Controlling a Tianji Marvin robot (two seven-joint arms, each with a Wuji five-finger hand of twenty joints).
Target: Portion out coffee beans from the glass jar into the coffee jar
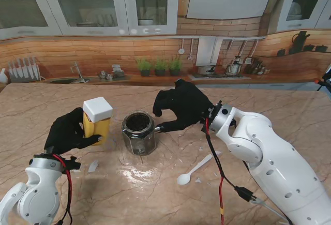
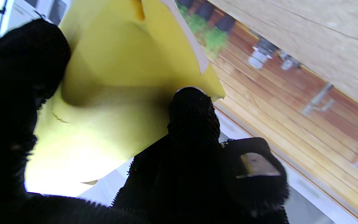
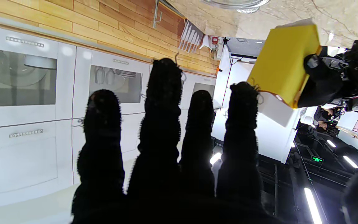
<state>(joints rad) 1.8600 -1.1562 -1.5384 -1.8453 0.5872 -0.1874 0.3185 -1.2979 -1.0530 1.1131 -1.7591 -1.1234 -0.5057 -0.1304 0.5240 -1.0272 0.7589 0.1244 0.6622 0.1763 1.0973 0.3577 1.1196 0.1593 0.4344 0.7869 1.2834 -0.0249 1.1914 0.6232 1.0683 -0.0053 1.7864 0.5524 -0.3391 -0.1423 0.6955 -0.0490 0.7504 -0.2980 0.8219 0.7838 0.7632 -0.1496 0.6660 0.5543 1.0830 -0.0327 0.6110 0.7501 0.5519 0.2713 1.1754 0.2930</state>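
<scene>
Stand view: coffee jar point(image 1: 97, 118) in left robot hand point(image 1: 69, 131)

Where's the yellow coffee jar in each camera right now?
Stand view: yellow coffee jar, white lid on, held in the left hand, left of the glass jar.
Left wrist: fills the view between the fingers.
Right wrist: past the fingertips.
Shared landmark: the left hand.
</scene>
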